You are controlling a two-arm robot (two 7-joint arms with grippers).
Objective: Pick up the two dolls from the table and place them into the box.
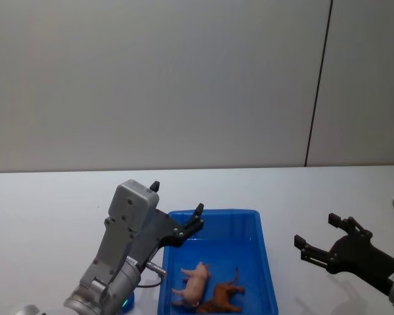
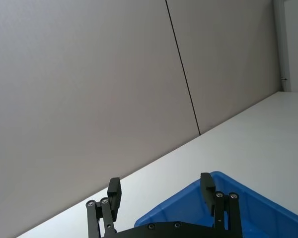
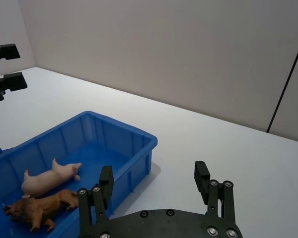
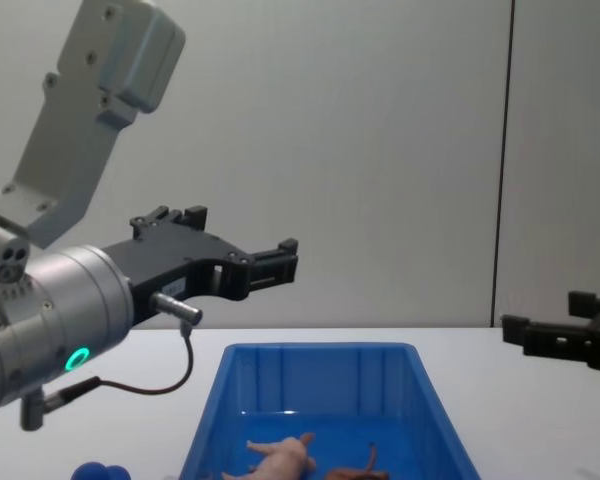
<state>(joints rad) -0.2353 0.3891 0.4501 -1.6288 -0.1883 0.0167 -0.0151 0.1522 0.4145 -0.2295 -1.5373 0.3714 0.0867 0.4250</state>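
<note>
The blue box point(image 1: 256, 216) stands on the white table point(image 1: 46, 203) in front of me. Both dolls lie on its floor at the near end: the pale pink pig point(image 1: 194, 283) and, beside it, the brown lion point(image 1: 222, 298). The right wrist view shows the pig point(image 3: 47, 178) and lion point(image 3: 39, 208) on their sides, touching. My left gripper point(image 1: 177, 199) hangs open above the box's far left corner, holding nothing. My right gripper point(image 1: 316, 230) is open and empty over the table to the right of the box point(image 3: 124, 130). From the chest, the left gripper point(image 4: 242, 235) is well above the rim.
A small blue object point(image 4: 95, 470) sits on the table under my left arm, left of the box. A grey wall with a dark vertical seam point(image 1: 318, 85) backs the table. Bare tabletop stretches to both sides.
</note>
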